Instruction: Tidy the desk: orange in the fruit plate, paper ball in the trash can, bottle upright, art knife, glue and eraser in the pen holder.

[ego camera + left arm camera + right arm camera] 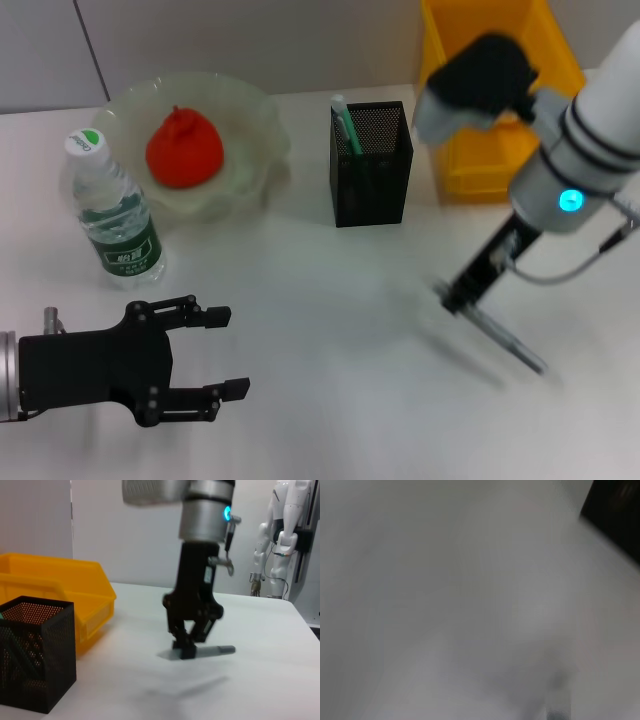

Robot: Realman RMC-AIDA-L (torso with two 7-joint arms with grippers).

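The orange (184, 150) lies in the pale-green fruit plate (255, 112) at the back left. In front of the plate the bottle (115, 215) stands upright. My left gripper (232, 352) hovers open and empty near the front left edge. My right gripper (455, 298) (187, 647) is low over the table right of the pen holder (372, 165) (35, 655), shut on one end of the grey art knife (508, 343) (215, 650). A white-and-green stick (345, 125), perhaps the glue, stands in the holder. The yellow trash can (500, 110) (60, 590) is behind. Paper ball and eraser are out of view.
White tabletop (330, 400) spreads between the two grippers. The right arm's large white body (590, 150) hangs over the table's right side, in front of the trash can. Another white robot (280, 530) stands beyond the table's far edge.
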